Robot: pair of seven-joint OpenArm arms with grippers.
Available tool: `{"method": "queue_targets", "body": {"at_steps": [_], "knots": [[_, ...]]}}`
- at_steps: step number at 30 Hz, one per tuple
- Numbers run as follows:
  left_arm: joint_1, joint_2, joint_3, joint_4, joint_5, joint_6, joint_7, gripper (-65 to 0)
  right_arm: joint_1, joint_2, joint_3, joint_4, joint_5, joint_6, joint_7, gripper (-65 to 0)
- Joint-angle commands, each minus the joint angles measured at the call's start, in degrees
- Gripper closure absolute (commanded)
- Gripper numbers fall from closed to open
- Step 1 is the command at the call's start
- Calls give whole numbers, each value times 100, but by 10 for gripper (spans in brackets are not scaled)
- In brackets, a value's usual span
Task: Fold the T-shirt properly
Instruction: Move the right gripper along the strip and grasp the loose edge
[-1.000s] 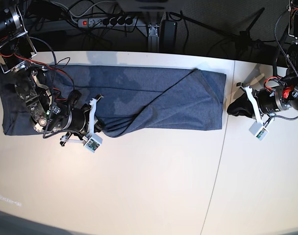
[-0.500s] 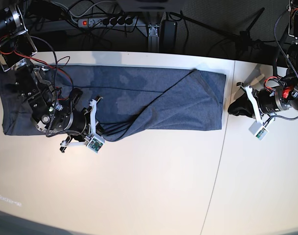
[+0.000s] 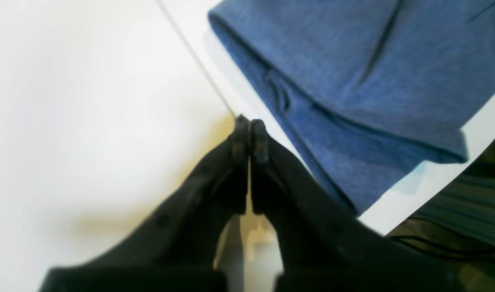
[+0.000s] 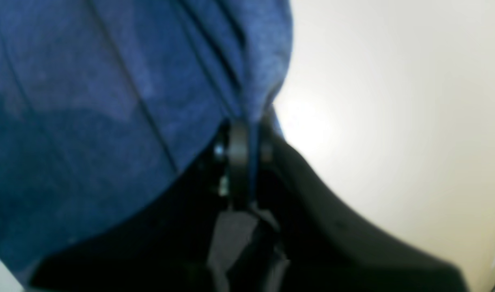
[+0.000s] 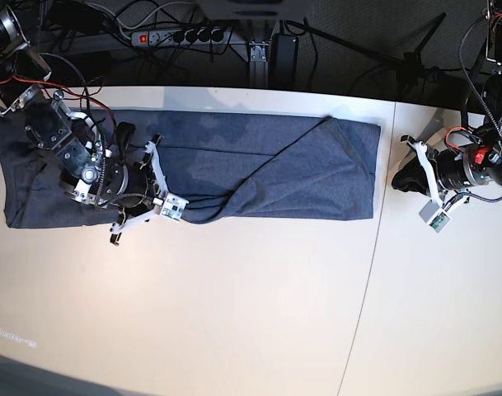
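Note:
The T-shirt [image 5: 267, 169], plain blue-grey, lies as a long band across the far half of the white table [image 5: 234, 313], with one layer folded over diagonally at its right end. My right gripper [image 5: 183, 205] sits at the band's near edge, left of centre, shut on a fold of the T-shirt [image 4: 109, 101]; in the right wrist view the cloth runs between the fingertips [image 4: 239, 142]. My left gripper [image 5: 392, 183] hovers over the bare table just right of the shirt's end, shut with nothing in it. In the left wrist view the left gripper [image 3: 249, 129] is short of the T-shirt [image 3: 353, 81].
A seam [image 5: 381, 239] divides the table into two panels to the right of the shirt. Behind the far edge lie a power strip [image 5: 180, 35], loose cables and a black stand [image 5: 415, 58]. The right arm's body [image 5: 77, 165] lies over the shirt's left end.
The right gripper has turned almost on the spot. The left gripper has barely moved.

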State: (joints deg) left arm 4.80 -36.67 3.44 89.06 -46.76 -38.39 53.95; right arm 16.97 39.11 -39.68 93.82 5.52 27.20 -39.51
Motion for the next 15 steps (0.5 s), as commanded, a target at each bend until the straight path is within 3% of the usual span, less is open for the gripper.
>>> {"method": "queue_targets", "body": {"at_steps": [1, 15], "knots": [[-76, -98, -57, 63, -50, -161, -103, -13, 98, 122, 13, 114, -61, 98, 46, 0], [-81, -98, -57, 63, -79, -161, -105, -13, -621, 212, -20, 308, -249, 63, 70, 0]]}}
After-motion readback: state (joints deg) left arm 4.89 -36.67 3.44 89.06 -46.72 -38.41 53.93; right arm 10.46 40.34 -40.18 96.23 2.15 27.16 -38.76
